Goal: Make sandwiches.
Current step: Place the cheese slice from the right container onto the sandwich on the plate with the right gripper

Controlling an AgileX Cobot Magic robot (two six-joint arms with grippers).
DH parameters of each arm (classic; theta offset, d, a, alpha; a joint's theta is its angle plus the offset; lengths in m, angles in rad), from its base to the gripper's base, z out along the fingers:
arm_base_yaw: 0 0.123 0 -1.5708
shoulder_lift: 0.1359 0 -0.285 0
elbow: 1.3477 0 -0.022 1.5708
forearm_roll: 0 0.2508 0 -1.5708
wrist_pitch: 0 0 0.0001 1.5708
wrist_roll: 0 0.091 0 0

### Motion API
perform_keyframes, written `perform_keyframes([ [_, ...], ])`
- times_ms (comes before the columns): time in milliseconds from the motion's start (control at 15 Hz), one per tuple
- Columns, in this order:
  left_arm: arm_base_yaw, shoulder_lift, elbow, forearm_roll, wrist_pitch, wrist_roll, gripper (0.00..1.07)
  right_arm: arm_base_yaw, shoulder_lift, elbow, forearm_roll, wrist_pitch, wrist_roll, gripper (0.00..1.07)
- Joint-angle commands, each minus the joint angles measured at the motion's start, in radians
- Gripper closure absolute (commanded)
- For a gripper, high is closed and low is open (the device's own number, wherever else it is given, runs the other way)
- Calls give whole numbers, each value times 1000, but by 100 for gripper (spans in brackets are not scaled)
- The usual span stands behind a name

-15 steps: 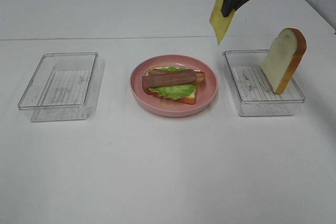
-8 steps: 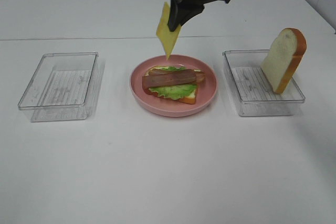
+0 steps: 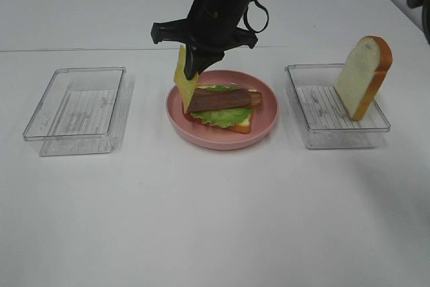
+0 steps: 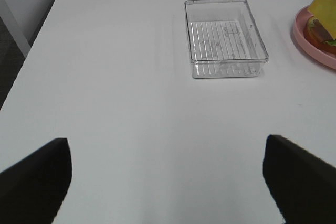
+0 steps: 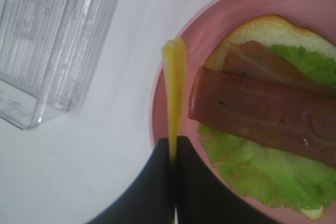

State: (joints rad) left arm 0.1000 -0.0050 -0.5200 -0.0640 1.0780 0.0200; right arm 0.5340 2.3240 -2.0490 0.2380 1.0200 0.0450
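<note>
On the pink plate (image 3: 222, 140) lies an open sandwich (image 3: 225, 107): a white bread slice with green lettuce (image 5: 252, 174) and brown bacon strips (image 5: 262, 111) on top. My right gripper (image 3: 191, 66) reaches across the middle and is shut on a thin yellow cheese square (image 3: 184, 80). The cheese hangs edge-down over the plate's left rim, just left of the bacon. The right wrist view shows the cheese (image 5: 175, 98) edge-on, pinched in the gripper (image 5: 172, 153). Another bread slice (image 3: 363, 77) leans upright in the right tray. My left gripper (image 4: 168, 182) is open over bare table, holding nothing.
A clear plastic tray (image 3: 77, 109) sits left of the plate, and a second one (image 3: 322, 132) on the right holds the leaning bread. The left wrist view shows the left tray (image 4: 215, 0) ahead and the plate's edge (image 4: 310, 35) to the right of it.
My right gripper has carried the cheese from above the right tray leftward and down, to just over the plate's left rim. Everything else is unmoved.
</note>
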Motion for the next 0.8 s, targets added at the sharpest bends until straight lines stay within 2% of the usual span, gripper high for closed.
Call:
perform_keyframes([
  [67,5,-14,2,-2,-3,2,16,0,30,2,-31,-12,5,107],
  [400,5,-14,2,-2,-3,2,16,0,54,2,-263,-20,41,107],
  [800,5,-14,2,-2,-3,2,16,0,59,2,-332,33,41,107],
])
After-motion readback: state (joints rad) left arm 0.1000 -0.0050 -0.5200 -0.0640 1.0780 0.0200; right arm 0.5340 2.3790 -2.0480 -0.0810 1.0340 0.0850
